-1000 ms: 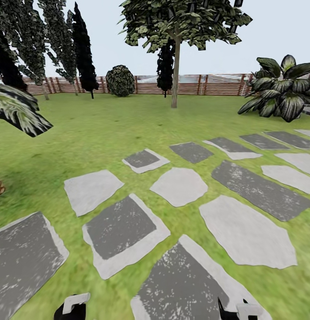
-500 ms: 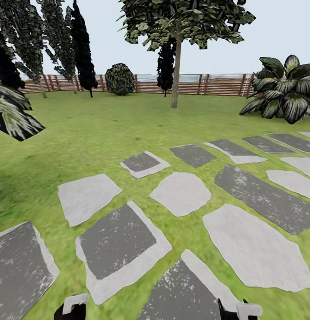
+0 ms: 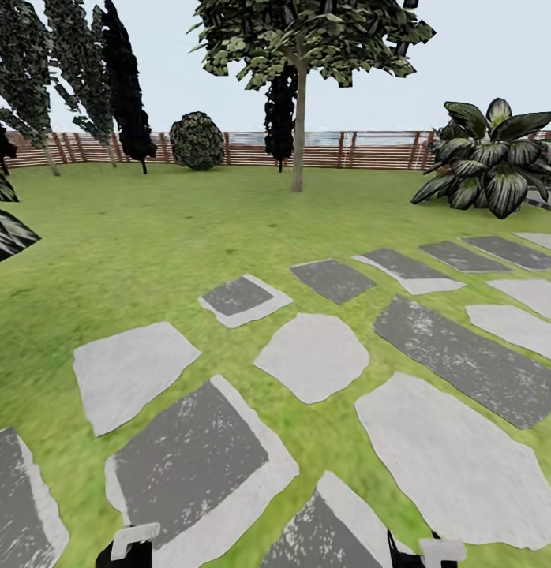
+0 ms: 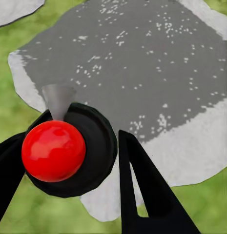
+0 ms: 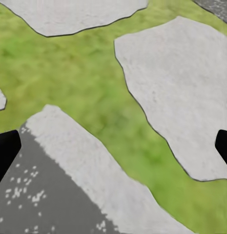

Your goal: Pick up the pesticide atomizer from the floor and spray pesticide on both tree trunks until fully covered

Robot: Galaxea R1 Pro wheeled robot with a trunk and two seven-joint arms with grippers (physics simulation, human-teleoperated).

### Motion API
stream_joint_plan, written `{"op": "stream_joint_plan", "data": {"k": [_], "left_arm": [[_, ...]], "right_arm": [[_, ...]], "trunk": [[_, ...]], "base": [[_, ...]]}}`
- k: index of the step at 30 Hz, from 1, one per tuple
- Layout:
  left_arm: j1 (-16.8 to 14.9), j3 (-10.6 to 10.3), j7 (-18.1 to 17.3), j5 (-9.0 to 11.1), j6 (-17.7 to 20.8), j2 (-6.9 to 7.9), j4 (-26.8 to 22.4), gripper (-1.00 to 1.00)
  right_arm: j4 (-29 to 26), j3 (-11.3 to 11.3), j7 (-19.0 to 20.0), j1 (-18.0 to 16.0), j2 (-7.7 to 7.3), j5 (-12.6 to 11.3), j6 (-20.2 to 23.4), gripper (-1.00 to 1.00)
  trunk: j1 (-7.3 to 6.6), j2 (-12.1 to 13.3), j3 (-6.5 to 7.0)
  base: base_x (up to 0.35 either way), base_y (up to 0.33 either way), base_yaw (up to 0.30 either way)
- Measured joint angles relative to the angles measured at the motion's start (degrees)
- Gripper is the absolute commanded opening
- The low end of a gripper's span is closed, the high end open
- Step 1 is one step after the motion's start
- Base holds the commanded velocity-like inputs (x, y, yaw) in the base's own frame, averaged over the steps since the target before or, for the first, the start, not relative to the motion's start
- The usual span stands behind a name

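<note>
Between the black fingers (image 4: pixel 142 195) of my left gripper (image 4: pixel 84 126) sits a dark round body with a red ball (image 4: pixel 53 150) and a grey cone-shaped nozzle (image 4: pixel 58 100). It looks like the pesticide atomizer (image 4: pixel 96 146) seen end-on, held over a dark stepping stone (image 4: pixel 142 63). My right gripper (image 5: pixel 113 151) is wide open over grass and pale stones. Both grippers sit at the head view's lower edge, left (image 3: pixel 125 548) and right (image 3: pixel 429 552). Far ahead by the fence, a tree with a straight pale trunk (image 3: pixel 297 150) carries a green leafy crown (image 3: pixel 307 35).
Grey stepping stones (image 3: pixel 311 355) cross the green lawn (image 3: pixel 133 237) from lower left to right. A red-brown slat fence (image 3: pixel 370 150) closes the far side. Black cypress-like trees (image 3: pixel 121 87) and a round bush (image 3: pixel 196 140) stand far left, a broad-leaved plant (image 3: pixel 489 162) at right.
The whole head view has shifted: stones slid down and left, and the far tree moved slightly left, so the camera has moved forward and turned. Both grippers keep their places in the picture.
</note>
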Motion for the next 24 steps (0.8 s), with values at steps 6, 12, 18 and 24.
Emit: {"op": "stream_joint_plan", "data": {"k": [6,12,18,24], "left_arm": [[-0.01,0.0,0.0,-0.01,0.0,0.0,0.01,-1.0],[0.01,0.0,0.0,-0.01,0.0,0.0,0.01,-1.0],[0.02,0.0,0.0,-0.01,0.0,0.0,0.01,-1.0],[-0.02,0.0,0.0,-0.01,0.0,-0.08,0.01,-1.0]], "right_arm": [[0.04,0.06,0.05,0.0,0.0,0.03,-0.03,1.0],[0.04,0.08,-0.01,0.0,0.0,0.03,-0.03,1.0],[0.12,0.09,-0.03,0.0,0.0,0.03,-0.03,1.0],[0.13,0.11,0.0,0.0,0.35,0.1,-0.03,1.0]], "trunk": [[0.0,0.0,0.0],[0.0,0.0,0.0],[0.0,0.0,0.0],[0.0,0.0,0.0]], "base": [[0.339,0.0,-0.003],[0.339,0.0,0.0],[0.339,0.0,0.0],[0.339,0.0,0.0]]}}
